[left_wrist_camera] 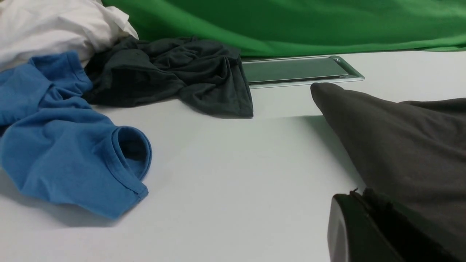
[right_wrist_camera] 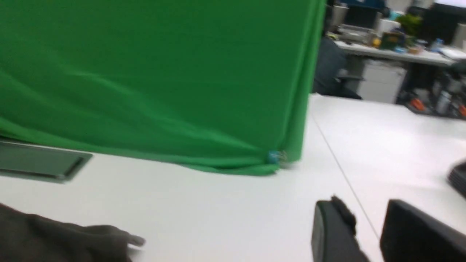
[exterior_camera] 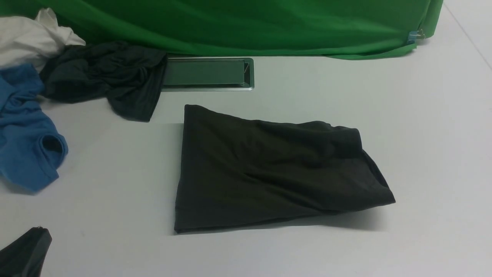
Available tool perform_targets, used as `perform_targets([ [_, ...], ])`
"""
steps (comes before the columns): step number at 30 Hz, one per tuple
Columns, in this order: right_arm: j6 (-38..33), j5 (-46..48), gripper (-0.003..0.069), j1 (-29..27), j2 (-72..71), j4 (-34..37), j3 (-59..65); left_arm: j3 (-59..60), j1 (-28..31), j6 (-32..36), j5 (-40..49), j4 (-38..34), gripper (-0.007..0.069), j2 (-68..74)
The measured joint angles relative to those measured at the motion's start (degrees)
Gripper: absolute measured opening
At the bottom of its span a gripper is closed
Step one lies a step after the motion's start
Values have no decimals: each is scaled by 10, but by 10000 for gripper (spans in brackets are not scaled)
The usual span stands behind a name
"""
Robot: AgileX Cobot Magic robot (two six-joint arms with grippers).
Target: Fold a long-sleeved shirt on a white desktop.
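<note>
Front view high, facing the green cloth [exterior_camera: 238,27]; wrist views low, sharing it

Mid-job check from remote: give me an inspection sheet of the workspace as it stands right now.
Surface: white desktop, smooth, with a silver-framed hatch at the back.
Job's things: long-sleeved shirt lies folded into a compact, roughly rectangular bundle, mid-table; right edge lumpy.
Clutter: slate-grey garment, blue garment and white cloth piled at the far left, apart from the shirt.
Grippers: left gripper shut, low by the shirt's edge; it pinches no fabric. Right gripper open, empty, off to the shirt's right.
Cables: nothing seen.
Surroundings: green cloth backdrop, clipped at its right corner; blurred office desks beyond.
</note>
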Motion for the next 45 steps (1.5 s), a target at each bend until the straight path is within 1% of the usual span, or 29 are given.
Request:
perform_targets([
  [3, 62, 0, 236, -3, -19, -32, 47, 0, 0, 0, 0, 0, 32, 0],
  [5, 75, -2, 236, -3, -31, -38, 76, 0, 0, 0, 0, 0, 32, 0],
  [9, 80, 0, 236, -3, -56, -42, 127, 0, 0, 1, 0, 0, 32, 0],
  [12, 93, 0, 237, -3, -93, -43, 190, 0, 0, 1, 0, 0, 32, 0],
  [14, 100, 0, 237, -4, -112, -44, 205, 0, 0, 1, 0, 0, 32, 0],
  [18, 111, -50, 238, -4, -120, -44, 208, 0, 0, 1, -1, 0, 32, 0],
  [21, 114, -67, 238, -4, -120, -44, 208, 0, 0, 1, -1, 0, 32, 0],
  [45, 119, -74, 238, -5, -122, -44, 208, 0, 0, 1, -1, 0, 37, 0],
])
